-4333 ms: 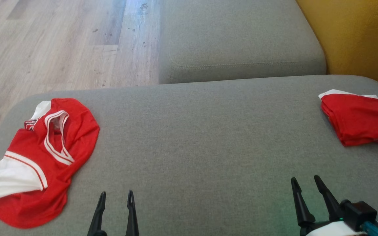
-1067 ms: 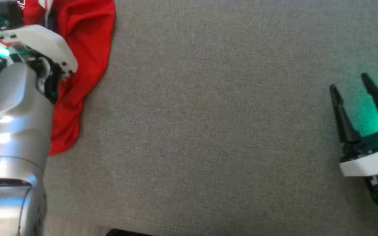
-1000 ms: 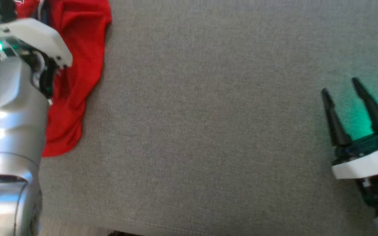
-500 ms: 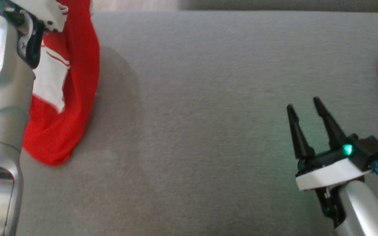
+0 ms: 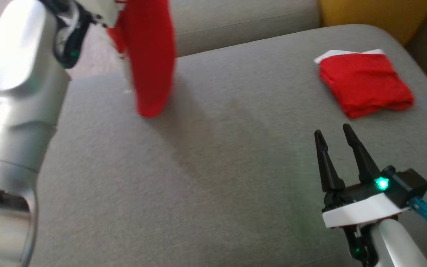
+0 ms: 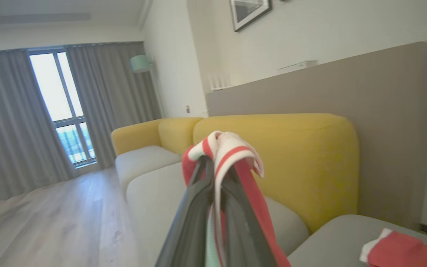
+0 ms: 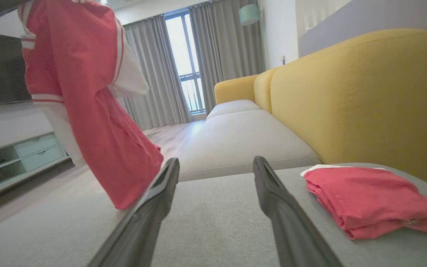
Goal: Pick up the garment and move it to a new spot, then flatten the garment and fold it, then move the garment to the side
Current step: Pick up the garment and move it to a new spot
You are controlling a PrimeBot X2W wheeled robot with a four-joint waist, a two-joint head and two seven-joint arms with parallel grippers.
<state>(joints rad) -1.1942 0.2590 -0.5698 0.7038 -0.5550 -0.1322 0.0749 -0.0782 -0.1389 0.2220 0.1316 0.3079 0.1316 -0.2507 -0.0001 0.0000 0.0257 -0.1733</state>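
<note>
Garment: soft red fabric garment (image 5: 149, 55) with white striped trim, hanging limp over the left of the grey woven sofa cushion (image 5: 217, 167).
Long axis: vertical; bunched trim on top, rounded red hem pointing down.
Left gripper (image 6: 216, 167): clamped tight on the trim.
Right gripper (image 5: 333, 131): tapered dark fingers spread wide, empty, low over the cushion.
Far right: folded red cloth (image 5: 363, 87), squarish, white-edged, lying flat.

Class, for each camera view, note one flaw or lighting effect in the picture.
Head view: the hanging red-and-white jersey garment is motion-blurred and shadows the grey fabric cushion. Left wrist view: the tall window glares white. Right wrist view: the right pincer looks soft.
</note>
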